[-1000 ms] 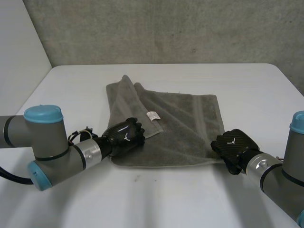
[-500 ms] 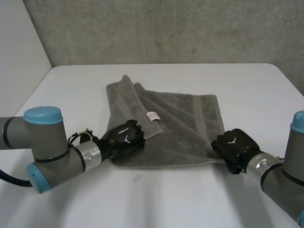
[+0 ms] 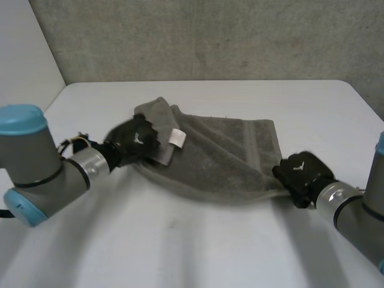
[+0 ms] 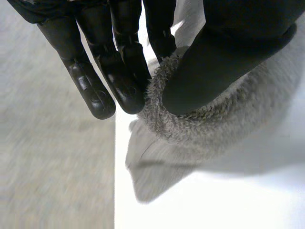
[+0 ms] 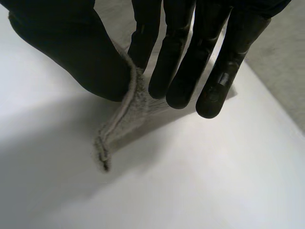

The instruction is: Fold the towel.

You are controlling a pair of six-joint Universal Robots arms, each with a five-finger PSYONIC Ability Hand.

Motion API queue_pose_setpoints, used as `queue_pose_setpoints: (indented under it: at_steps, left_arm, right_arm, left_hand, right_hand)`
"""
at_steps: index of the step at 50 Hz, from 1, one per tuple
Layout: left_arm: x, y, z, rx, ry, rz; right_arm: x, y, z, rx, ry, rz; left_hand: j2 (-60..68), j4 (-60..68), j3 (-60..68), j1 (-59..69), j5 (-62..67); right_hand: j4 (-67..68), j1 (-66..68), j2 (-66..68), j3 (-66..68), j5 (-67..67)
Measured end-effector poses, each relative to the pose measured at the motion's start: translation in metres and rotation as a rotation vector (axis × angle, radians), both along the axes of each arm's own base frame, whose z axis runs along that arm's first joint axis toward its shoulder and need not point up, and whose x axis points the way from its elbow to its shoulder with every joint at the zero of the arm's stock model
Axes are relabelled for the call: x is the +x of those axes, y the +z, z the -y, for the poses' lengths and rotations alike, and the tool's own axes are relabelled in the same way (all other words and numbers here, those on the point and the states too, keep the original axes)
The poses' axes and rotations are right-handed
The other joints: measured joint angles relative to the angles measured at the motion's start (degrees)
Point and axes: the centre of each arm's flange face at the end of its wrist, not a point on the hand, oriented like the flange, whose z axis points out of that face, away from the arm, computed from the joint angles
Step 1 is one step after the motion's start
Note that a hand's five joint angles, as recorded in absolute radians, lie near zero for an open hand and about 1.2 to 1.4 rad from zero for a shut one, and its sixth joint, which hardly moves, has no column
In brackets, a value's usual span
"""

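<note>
I have the grey towel [image 3: 228, 153] across the middle of the table [image 3: 198, 252], with a loose flap at its left side that carries a white label [image 3: 177, 137]. My left hand [image 3: 135, 138] is closed on the cloth just beside that label and holds it off the table, out towards the far left corner. In its wrist view the thumb presses the pile against the fingertips. My right hand [image 3: 298, 170] grips the towel's near right corner the same way, thumb against fingers, with the corner raised a little above the table. The near edge hangs in a shallow curve between the two holds. I judge both pinches are set at the ends of that edge so the towel can be lifted and pulled out straight between my hands
</note>
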Motion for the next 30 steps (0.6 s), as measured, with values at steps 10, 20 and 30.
queue_pose_setpoints:
  at_steps: [10,20,30]
  left_arm:
    - [0.031,0.078,0.006,0.035,0.290,-0.323]
    - [0.057,0.177,-0.043,0.182,0.387,-0.913]
    - [0.071,0.153,-0.065,0.363,0.556,-0.921]
  right_arm:
    - [-0.001,0.085,0.017,-0.187,-0.037,0.093]
    - [-0.004,0.183,-0.006,-0.254,-0.024,0.150]
    - [0.000,0.190,-0.018,-0.237,0.030,0.031]
  left_hand:
    - [0.0,0.1,0.0,0.0,0.0]
    - [0.2,0.2,0.1,0.1,0.3]
    - [0.3,0.2,0.1,0.1,0.3]
  right_hand:
    - [0.0,0.0,0.0,0.0,0.0]
    - [0.0,0.0,0.0,0.0,0.0]
    - [0.0,0.0,0.0,0.0,0.0]
